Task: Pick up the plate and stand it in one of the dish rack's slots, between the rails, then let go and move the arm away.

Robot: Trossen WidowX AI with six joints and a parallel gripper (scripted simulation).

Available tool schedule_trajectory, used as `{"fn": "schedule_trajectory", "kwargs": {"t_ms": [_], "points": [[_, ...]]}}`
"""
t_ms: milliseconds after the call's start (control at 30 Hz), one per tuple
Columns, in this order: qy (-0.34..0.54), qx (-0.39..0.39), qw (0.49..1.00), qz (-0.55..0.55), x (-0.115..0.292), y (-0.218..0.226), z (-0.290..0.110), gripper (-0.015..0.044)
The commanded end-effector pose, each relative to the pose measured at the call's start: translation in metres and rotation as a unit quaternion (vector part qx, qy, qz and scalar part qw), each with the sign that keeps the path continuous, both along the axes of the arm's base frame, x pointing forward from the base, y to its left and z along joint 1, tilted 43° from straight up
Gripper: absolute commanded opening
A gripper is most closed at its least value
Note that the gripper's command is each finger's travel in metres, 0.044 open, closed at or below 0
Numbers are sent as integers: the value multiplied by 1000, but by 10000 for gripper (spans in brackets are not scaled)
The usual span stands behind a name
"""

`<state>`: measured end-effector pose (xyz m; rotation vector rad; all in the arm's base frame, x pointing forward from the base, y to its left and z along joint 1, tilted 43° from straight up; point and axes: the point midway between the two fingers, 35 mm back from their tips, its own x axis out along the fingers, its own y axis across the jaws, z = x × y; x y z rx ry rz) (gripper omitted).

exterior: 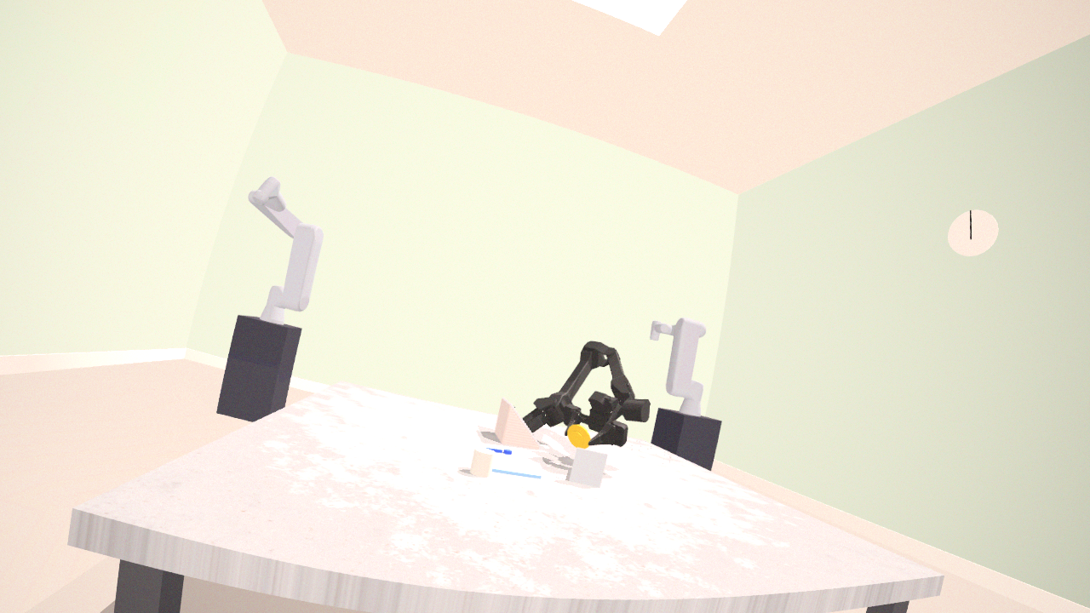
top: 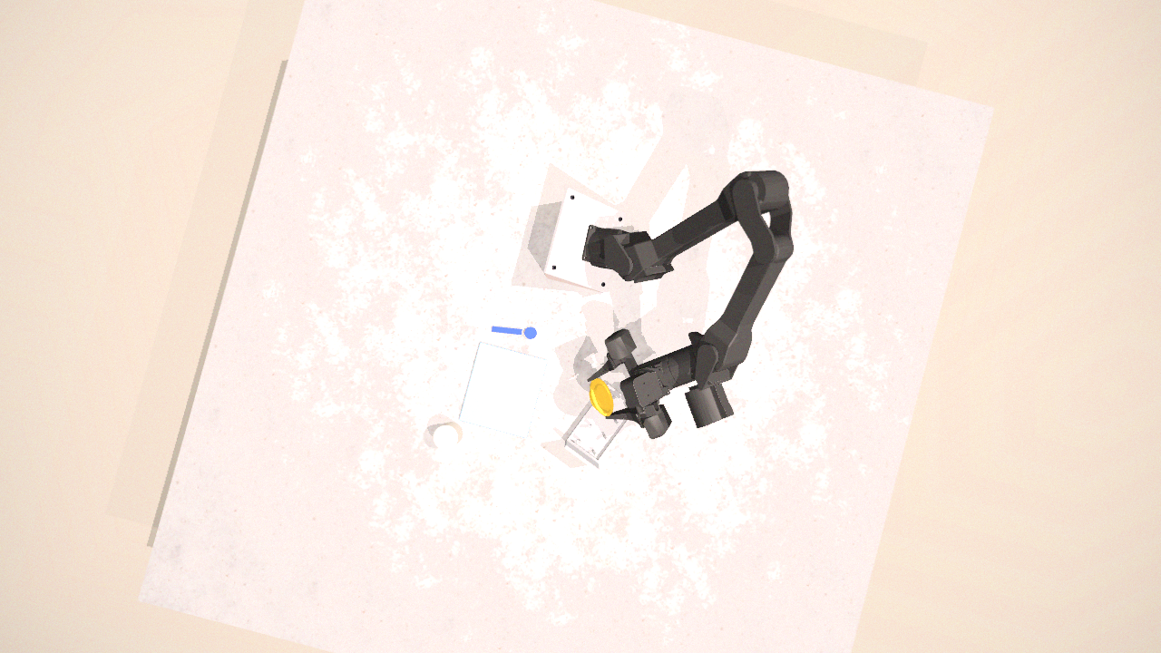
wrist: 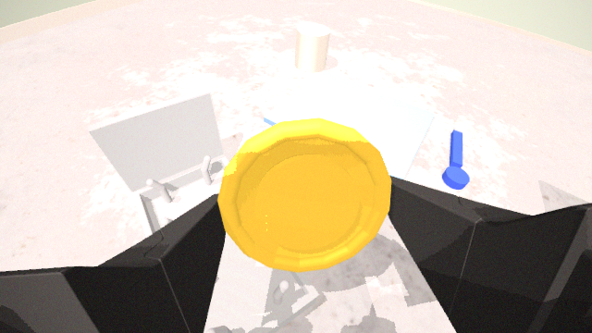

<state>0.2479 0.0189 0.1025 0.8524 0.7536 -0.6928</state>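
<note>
The round yellow plate [top: 601, 396] [exterior: 578, 437] [wrist: 305, 203] is off the table and steeply tilted, close to upright. My gripper [top: 598, 397] [exterior: 579, 435] [wrist: 303, 193] is shut on it, with one black finger at each side of its rim. The small whitish dish rack [top: 581, 453] stands on the table, with a flat grey panel [exterior: 588, 467] [wrist: 162, 143] at one end and short pegs inside. The plate is above the table at the rack's other end. The plate and the fingers hide part of the rack in the wrist view.
A pale blue board [top: 502, 389] [exterior: 516, 474] lies beside the rack, with a cream cylinder [top: 445, 436] [exterior: 480, 462] [wrist: 312, 48] near its corner. A blue spoon-like thing [top: 530, 333] [wrist: 455, 178] lies past the board. A wedge-shaped block [top: 568, 235] [exterior: 512, 428] is under the arm's base.
</note>
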Motion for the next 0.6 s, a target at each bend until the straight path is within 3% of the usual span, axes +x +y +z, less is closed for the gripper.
{"fn": "schedule_trajectory", "kwargs": {"t_ms": [0,567], "points": [[-37,-25,999,13,1,3,3,0],[-197,-101,974,40,-4,21,17,0]]}}
